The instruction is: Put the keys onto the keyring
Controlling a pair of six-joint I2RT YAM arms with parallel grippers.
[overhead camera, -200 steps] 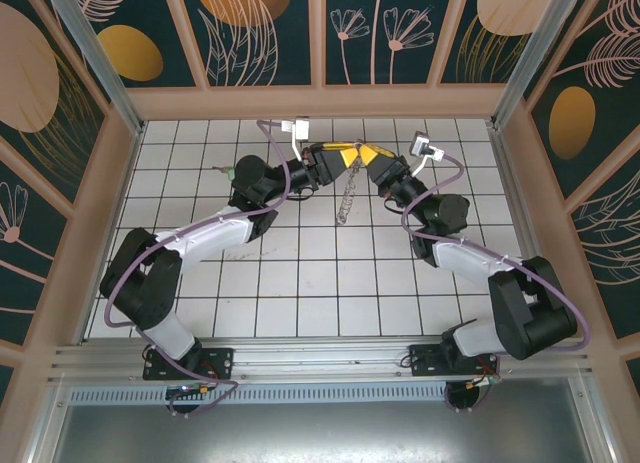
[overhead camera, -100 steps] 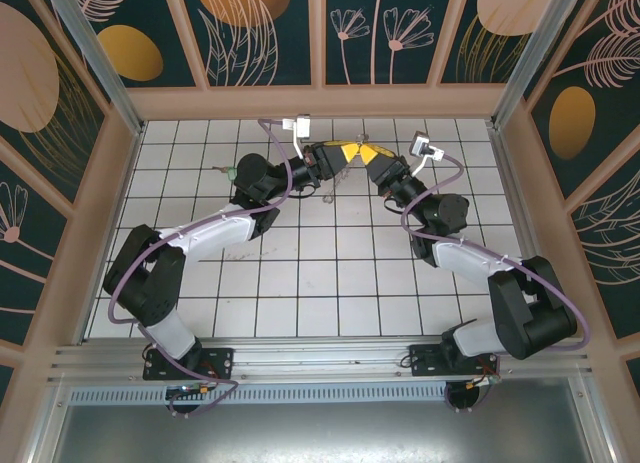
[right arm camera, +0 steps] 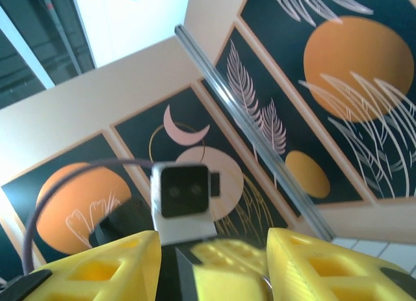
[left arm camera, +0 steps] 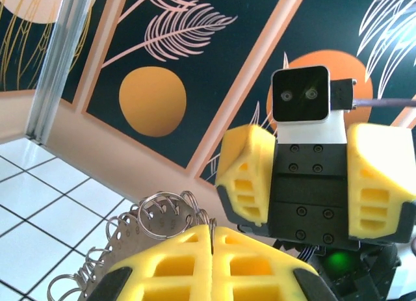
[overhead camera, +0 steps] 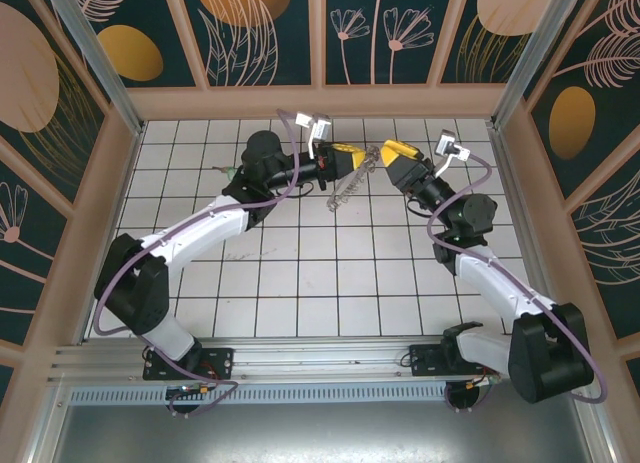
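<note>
The left gripper (overhead camera: 350,163) pinches the keyring (overhead camera: 345,190), dangling above the far tiles (overhead camera: 300,273), with the right gripper (overhead camera: 390,153) spread just beside it; next, I'd say, that free claw must close on the keyring.

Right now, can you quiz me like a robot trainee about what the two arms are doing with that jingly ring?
1. True or false: the left end effector is shut on the keyring.
2. Pick one: the right end effector is A) open, B) shut on the keyring, C) shut on a spoon.
3. Fill the gap: the green-headed key lies on the tiles beside the ____ arm.
Key: 1 true; 2 A; 3 left.
</note>
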